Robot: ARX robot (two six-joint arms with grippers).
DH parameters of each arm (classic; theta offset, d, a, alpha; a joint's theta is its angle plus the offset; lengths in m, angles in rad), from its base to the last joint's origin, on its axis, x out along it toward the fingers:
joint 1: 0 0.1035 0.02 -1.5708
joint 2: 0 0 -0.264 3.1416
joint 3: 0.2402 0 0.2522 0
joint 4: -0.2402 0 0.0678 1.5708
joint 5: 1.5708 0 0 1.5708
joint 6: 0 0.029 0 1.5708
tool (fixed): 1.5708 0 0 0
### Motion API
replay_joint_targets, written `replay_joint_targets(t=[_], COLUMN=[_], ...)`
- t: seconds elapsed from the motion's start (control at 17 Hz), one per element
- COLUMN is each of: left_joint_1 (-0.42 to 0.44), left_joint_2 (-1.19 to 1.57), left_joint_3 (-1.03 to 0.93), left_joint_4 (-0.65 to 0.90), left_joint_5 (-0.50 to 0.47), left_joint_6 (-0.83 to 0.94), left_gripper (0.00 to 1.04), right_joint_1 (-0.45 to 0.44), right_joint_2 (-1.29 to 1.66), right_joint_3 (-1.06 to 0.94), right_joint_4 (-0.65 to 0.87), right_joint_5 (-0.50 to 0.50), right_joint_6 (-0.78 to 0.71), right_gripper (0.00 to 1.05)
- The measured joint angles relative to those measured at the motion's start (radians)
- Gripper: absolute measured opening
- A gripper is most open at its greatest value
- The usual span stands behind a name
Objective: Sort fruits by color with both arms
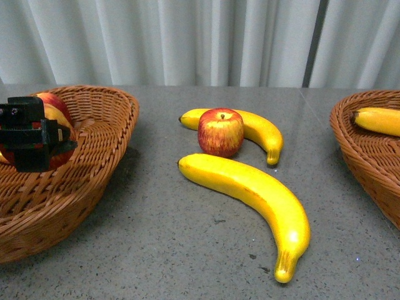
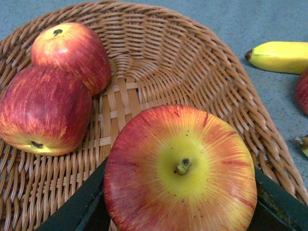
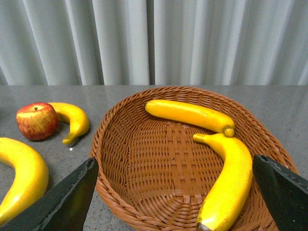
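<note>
1. left gripper (image 1: 34,142) pinches an apple (image 2: 180,168) over the left basket (image 2: 192,67); dropped here it may knock the two apples (image 2: 48,115) inside
2. right gripper (image 3: 174,192) hangs spread, empty, over the banana basket (image 3: 120,144)
3. table apple (image 1: 220,132) seems to touch a banana (image 1: 262,131); grabbing one could shove the other

Place: looks like a robot lab test cell, staged rather than lived-in.
Backdrop: plain pale pleated curtain (image 1: 187,37) across the whole rear.
Surface: grey speckled tabletop (image 1: 156,250).
Props: wicker left basket (image 1: 106,181) and right basket (image 1: 362,156), with two glossy bananas and an apple lying loose between them.
Hardware: black left tool (image 1: 39,142) gripping an apple (image 2: 180,168) over the left basket.
</note>
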Motion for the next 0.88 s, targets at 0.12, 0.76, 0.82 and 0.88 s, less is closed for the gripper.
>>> replay_joint_targets(t=[0.12,0.76,0.82,0.88], left_joint_1=[0.011,-0.159,-0.175,-0.183], left_joint_2=[0.028,-0.178,-0.172,-0.153], left_joint_3=[0.0,0.026,0.052,0.075], left_joint_4=[-0.004,-0.172,-0.161,-0.14], left_joint_5=[0.005,-0.043,-0.044,-0.046], left_joint_6=[-0.005,-0.008,0.006,0.021], left_gripper=[0.64,0.98,0.98,0.98], right_joint_1=[0.0,0.0,0.0,0.0], right_joint_2=[0.0,0.0,0.0,0.0], right_joint_3=[0.0,0.0,0.0,0.0], right_joint_4=[0.0,0.0,0.0,0.0], right_joint_5=[0.0,0.0,0.0,0.0], right_joint_6=[0.0,0.0,0.0,0.0], right_gripper=[0.98,0.98,0.98,0.98])
